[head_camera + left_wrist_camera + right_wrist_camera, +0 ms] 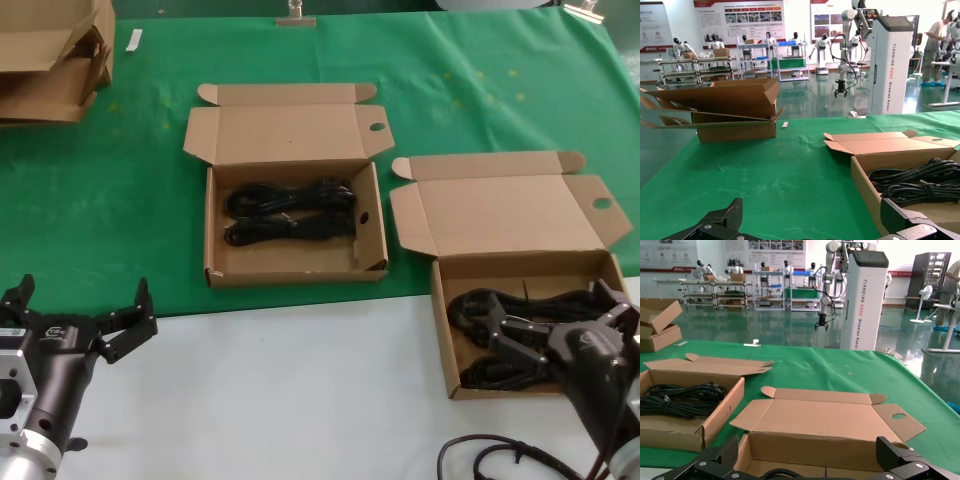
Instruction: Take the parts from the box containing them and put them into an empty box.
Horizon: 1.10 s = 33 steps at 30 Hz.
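The right-hand box (pixel 443 330) lies open at the table's front right and holds black coiled cables (pixel 478 304). My right gripper (pixel 555 315) hovers open over those cables, nothing between its fingers. In the right wrist view the right gripper (pixel 808 450) faces this box's far wall (pixel 830 450), and a loop of cable (pixel 774 472) shows just below. The centre box (pixel 290 272), with a raised side flap with a round hole (pixel 364 216), holds two cable bundles (pixel 290 210). My left gripper (pixel 85 295) waits open at the front left, off the green mat.
Open cardboard boxes (pixel 50 60) are stacked at the back left. Both boxes' lids (pixel 510 210) lie folded back on the green mat (pixel 120 200). My own loose black cable (pixel 500 460) trails at the front right. White tabletop (pixel 300 380) runs along the front.
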Each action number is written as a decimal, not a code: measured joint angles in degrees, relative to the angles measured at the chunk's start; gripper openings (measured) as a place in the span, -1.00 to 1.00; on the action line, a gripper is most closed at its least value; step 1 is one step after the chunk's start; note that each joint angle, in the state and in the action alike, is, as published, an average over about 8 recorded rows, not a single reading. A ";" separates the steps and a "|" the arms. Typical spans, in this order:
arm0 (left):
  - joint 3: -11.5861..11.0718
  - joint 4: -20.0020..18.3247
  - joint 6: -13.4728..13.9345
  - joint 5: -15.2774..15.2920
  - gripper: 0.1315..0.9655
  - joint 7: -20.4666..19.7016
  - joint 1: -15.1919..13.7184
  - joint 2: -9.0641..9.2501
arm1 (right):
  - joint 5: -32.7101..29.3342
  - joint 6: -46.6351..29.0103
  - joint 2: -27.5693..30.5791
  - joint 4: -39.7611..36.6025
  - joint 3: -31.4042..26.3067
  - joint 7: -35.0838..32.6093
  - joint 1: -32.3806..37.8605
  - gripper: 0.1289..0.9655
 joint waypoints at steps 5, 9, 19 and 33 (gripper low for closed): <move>0.00 0.00 0.00 0.00 1.00 0.00 0.00 0.00 | 0.00 0.00 0.00 0.00 0.00 0.00 0.00 1.00; 0.00 0.00 0.00 0.00 1.00 0.00 0.00 0.00 | 0.00 0.00 0.00 0.00 0.00 0.00 0.00 1.00; 0.00 0.00 0.00 0.00 1.00 0.00 0.00 0.00 | 0.00 0.00 0.00 0.00 0.00 0.00 0.00 1.00; 0.00 0.00 0.00 0.00 1.00 0.00 0.00 0.00 | 0.00 0.00 0.00 0.00 0.00 0.00 0.00 1.00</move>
